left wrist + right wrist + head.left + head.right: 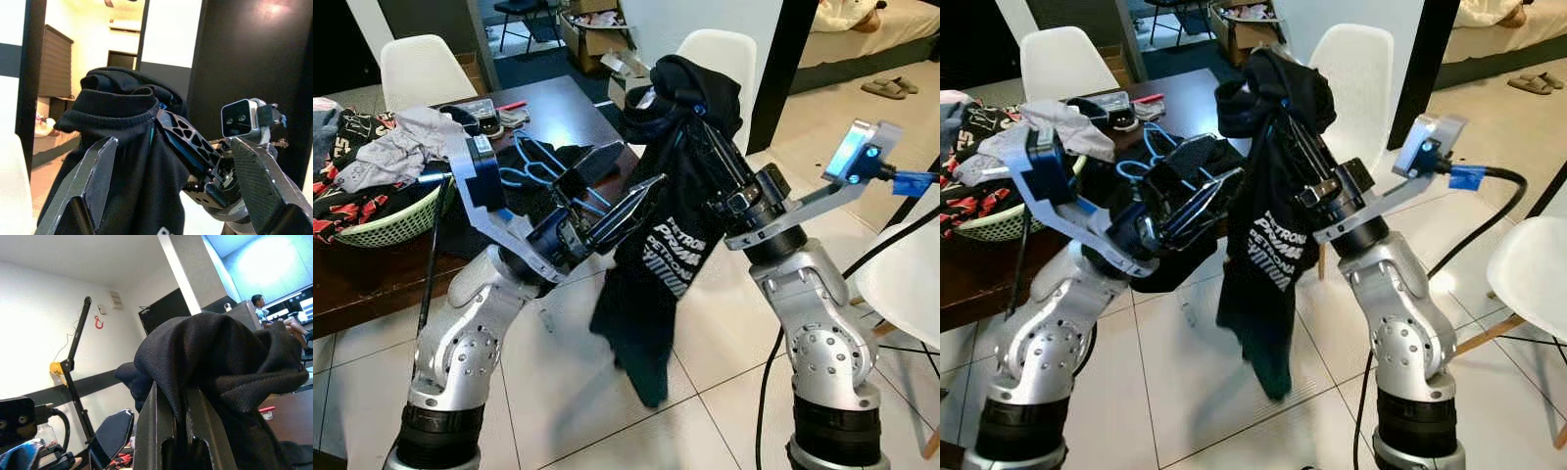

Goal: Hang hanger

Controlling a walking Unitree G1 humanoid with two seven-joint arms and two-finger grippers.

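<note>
A black T-shirt (661,255) with white print hangs in the air in front of me, bunched at the top over my right gripper (693,110). That gripper is raised and shut on the T-shirt, its fingers (159,431) close together with cloth draped over them. A sliver of blue (153,133) shows at the collar; I cannot tell what it is. My left gripper (631,184) is open just to the left of the shirt, its fingers (93,186) spread on either side of the cloth without touching it. Blue hangers (533,166) lie on the dark table (563,103) behind it.
A green basket (391,227) heaped with clothes sits on the table's left part. White chairs stand behind the table (416,69), behind the shirt (729,49) and at the right edge (901,279). Tiled floor lies below. A seated person (259,308) appears far off.
</note>
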